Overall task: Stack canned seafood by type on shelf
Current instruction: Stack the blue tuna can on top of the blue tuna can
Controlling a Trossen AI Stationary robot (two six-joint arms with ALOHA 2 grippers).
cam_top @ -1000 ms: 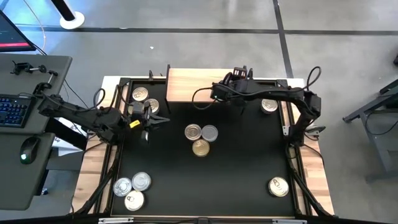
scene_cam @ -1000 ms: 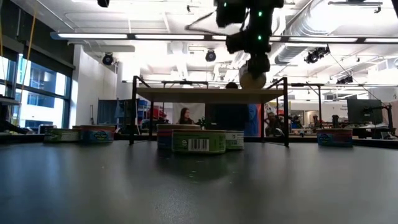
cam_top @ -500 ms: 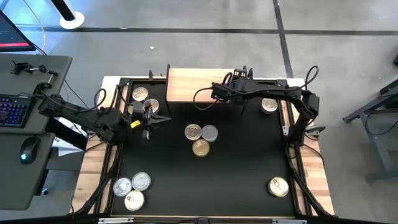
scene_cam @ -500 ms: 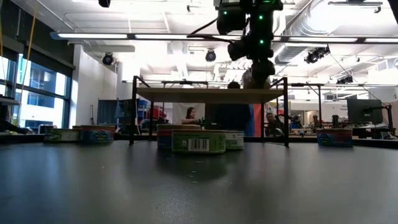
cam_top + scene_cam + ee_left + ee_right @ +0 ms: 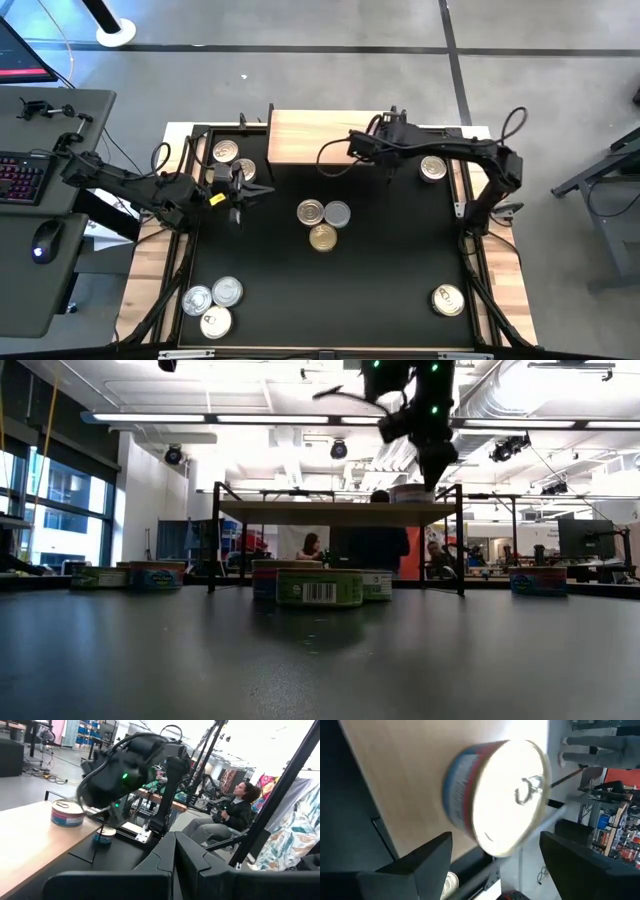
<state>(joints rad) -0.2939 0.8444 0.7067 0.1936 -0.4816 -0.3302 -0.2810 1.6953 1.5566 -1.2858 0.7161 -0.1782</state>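
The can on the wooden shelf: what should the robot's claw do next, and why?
Probably pull the right claw straight back from the can. The can sits on the shelf and the claw's fingers stand apart beside it, not gripping, so it seems free to fetch another. The left claw waits at the table's left.

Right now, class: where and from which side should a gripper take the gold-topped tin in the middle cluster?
Probably from straight above, fingers across the round side wall of the gold-topped tin. It lies flat, lid up, and two silver-topped tins crowd its far side, so close left and right.
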